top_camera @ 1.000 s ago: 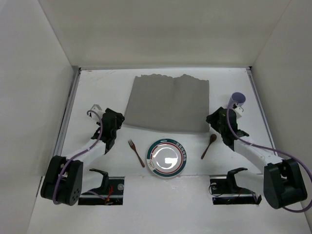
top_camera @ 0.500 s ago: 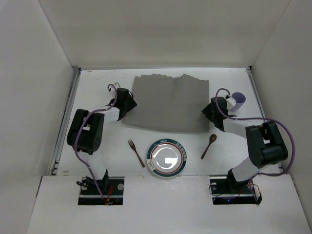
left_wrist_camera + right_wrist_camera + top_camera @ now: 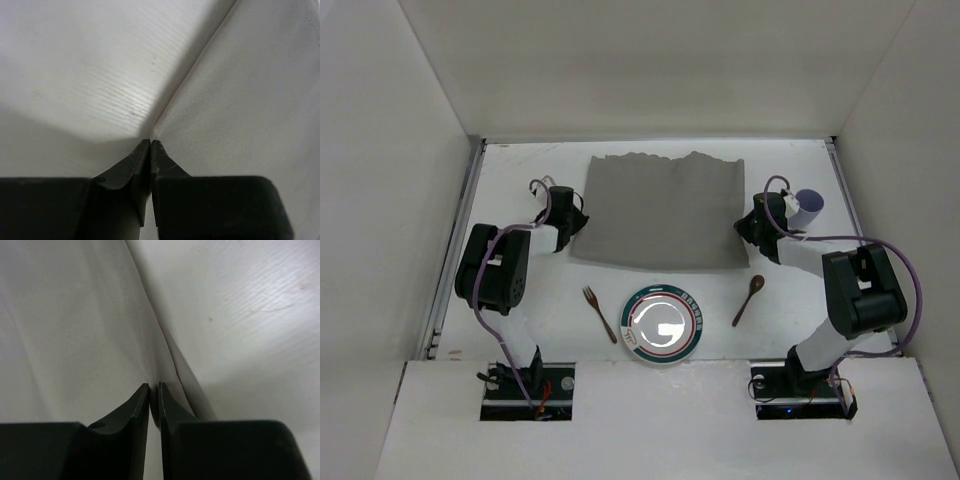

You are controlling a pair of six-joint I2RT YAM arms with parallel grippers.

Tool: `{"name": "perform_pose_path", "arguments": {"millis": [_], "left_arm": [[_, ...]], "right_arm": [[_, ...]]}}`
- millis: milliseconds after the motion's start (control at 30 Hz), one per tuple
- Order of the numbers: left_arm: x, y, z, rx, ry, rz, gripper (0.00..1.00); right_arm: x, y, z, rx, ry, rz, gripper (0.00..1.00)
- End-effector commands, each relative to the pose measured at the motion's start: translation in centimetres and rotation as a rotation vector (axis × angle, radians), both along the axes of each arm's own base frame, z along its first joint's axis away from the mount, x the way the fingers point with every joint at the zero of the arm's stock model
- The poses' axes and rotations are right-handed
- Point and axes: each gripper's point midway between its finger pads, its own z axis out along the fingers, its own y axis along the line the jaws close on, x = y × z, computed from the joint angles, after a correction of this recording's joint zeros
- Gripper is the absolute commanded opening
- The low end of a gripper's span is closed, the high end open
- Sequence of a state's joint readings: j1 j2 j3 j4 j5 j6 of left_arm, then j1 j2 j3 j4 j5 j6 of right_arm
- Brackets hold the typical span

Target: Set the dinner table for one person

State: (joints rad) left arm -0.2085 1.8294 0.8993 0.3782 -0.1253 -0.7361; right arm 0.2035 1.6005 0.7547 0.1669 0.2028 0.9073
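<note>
A grey cloth (image 3: 660, 210) lies flat at the middle back of the white dinner table (image 3: 520, 290). My left gripper (image 3: 576, 222) is at the cloth's left edge, and in the left wrist view its jaws (image 3: 151, 141) are shut, pinching the edge of the cloth (image 3: 250, 100). At the cloth's right edge, my right gripper (image 3: 748, 228) is also shut. The right wrist view shows a small fold of cloth (image 3: 65, 315) bunched between its jaws (image 3: 154, 385). In front of the cloth sit a round plate (image 3: 663, 325), a fork (image 3: 599, 312) to its left and a brown spoon (image 3: 750, 298) to its right.
A purple cup (image 3: 808, 207) stands close to the right of my right gripper. Metal rails (image 3: 460, 250) run along the table's sides, and white walls enclose it on three sides. Both arm bases sit at the near edge.
Both arms swung in from the sides to the cloth's left and right edges. Both grippers went from open to shut on those edges. The cloth's left edge shifted slightly left.
</note>
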Motion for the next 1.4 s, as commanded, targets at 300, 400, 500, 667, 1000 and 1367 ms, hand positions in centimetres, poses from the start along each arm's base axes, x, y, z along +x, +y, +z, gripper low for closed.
{"name": "perform_pose_path", "arguments": {"millis": [300,400,500,667,1000,1367], "left_arm": [[1.4,3.0,1.8,-0.043,-0.067,0.153,0.06],[2.4,2.4,2.1,-0.046,-0.068,0.139,0.06],[2.5,2.3,2.1,-0.032,-0.071,0.14,0.06],[0.6,3.0,3.1,-0.03,-0.087,0.167,0.19],[-4.3,0.8,9.9,0.024,-0.231,0.12,0.34],[-6.6,-2.9,2.6,-0.071,-0.074,0.03,0.29]], "right_arm": [[6.1,0.6,3.9,0.121,-0.101,-0.005,0.12],[5.7,-0.8,3.6,0.111,-0.096,-0.04,0.11],[5.1,-2.0,3.0,0.103,-0.087,-0.07,0.11],[4.7,-3.1,3.5,0.067,-0.109,-0.113,0.45],[1.2,1.4,8.1,0.0,-0.235,0.01,0.36],[-2.9,6.1,1.3,0.082,-0.089,0.171,0.13]]}}
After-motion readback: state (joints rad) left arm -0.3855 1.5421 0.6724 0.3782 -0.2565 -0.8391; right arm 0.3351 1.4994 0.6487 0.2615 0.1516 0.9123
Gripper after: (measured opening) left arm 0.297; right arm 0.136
